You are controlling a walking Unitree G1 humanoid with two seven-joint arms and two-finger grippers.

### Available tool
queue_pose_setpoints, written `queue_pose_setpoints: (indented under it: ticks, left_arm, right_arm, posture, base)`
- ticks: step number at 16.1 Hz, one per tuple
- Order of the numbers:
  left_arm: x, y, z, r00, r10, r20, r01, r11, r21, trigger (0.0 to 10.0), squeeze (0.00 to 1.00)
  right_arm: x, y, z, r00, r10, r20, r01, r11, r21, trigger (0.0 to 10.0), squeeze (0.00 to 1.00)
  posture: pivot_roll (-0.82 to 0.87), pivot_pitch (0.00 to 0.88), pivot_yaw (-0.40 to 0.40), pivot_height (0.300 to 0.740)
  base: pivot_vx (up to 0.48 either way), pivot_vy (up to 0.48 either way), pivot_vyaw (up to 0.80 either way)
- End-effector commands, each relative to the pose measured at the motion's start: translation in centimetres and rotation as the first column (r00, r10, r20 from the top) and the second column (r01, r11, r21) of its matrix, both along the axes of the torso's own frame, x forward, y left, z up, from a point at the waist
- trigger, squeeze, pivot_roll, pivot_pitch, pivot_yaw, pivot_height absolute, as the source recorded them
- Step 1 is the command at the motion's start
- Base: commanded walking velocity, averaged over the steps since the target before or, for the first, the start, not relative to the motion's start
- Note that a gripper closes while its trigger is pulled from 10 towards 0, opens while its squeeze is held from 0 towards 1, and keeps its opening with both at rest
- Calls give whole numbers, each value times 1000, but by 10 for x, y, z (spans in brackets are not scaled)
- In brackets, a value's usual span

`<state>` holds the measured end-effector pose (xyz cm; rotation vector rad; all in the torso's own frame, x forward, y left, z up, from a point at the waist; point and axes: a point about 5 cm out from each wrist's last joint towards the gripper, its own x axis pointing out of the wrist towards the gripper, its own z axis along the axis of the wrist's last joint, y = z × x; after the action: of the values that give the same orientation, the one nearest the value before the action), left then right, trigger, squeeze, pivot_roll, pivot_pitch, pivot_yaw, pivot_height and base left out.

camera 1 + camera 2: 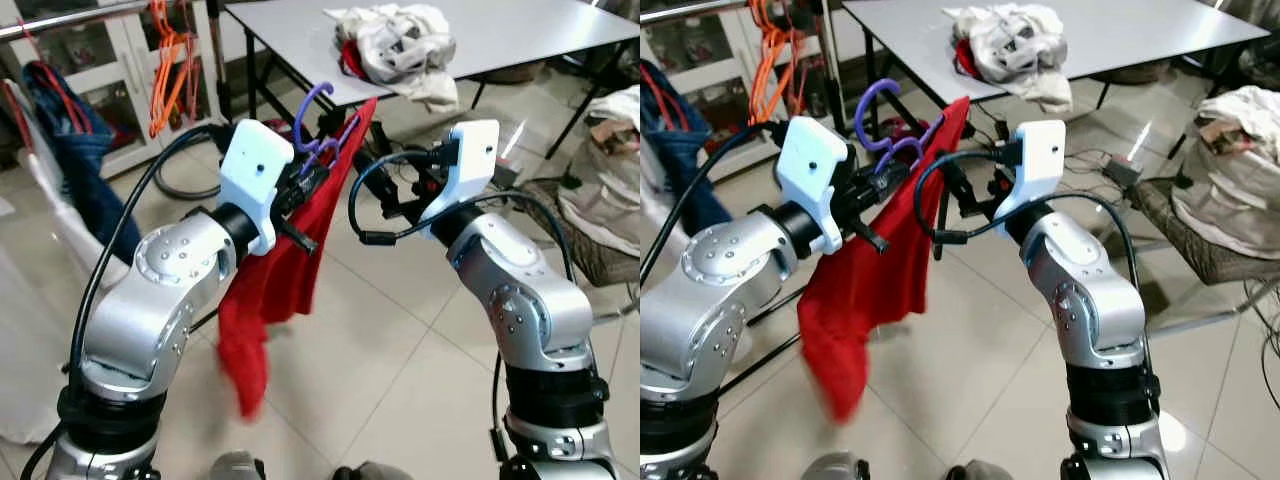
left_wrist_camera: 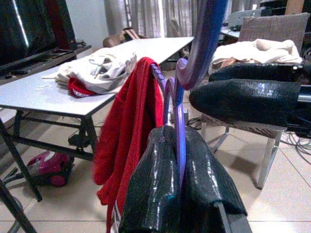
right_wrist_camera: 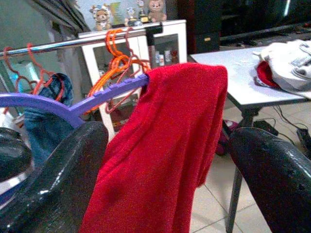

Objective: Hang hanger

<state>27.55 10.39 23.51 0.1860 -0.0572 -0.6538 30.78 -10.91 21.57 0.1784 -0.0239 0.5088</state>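
Standing behind robot: grey table (image 1: pixel 520 45) ahead, pale clothes heap (image 1: pixel 400 40) on it. Right wrist view adds metal rail (image 3: pixel 73 42) with orange hangers (image 3: pixel 119 63), white cabinet (image 3: pixel 160 43) behind. Red cloth (image 1: pixel 275 270) draped over purple hanger (image 2: pixel 177 104), held up between both arms. Left gripper (image 2: pixel 177 160) clamped tight on hanger neck. Right gripper (image 3: pixel 167 160) fingers spread wide, either side of cloth; whether touching, unclear.
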Motion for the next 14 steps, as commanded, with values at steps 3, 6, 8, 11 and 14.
queue_pose_setpoints:
  ticks: [3, 6, 8, 11, 14]
  left_arm:
    - [-4, -8, 13, 997, -51, 56, 52, 998, -24, 10000, 0]
    - [-8, -11, 16, 995, -75, 62, 77, 996, -33, 10000, 0]
    - [-9, -13, 18, 994, -84, 64, 86, 996, -37, 10000, 0]
    - [-12, -16, 14, 993, -108, 50, 109, 994, -29, 10000, 0]
    - [-13, -18, 15, 992, -113, 49, 115, 993, -36, 10000, 0]
  right_arm:
    - [6, 1, -1, 1000, -15, -15, 14, 998, -67, 10000, 1000]
    - [10, 0, -4, 999, -31, -24, 28, 994, -105, 10000, 0]
    - [13, 1, -2, 999, -35, -23, 32, 995, -99, 10000, 0]
    - [16, 4, 0, 999, -36, -22, 34, 996, -86, 10000, 0]
    - [18, 5, 0, 998, -49, -25, 47, 995, -89, 10000, 0]
  posture:
    - [-4, 38, -75, 740]
    - [-2, 37, -77, 740]
    - [0, 37, -80, 740]
    - [0, 39, -81, 740]
    - [0, 39, -82, 740]
  base:
    - [0, 0, 0]
    - [0, 0, 0]
    - [0, 0, 0]
    - [0, 0, 0]
    - [0, 0, 0]
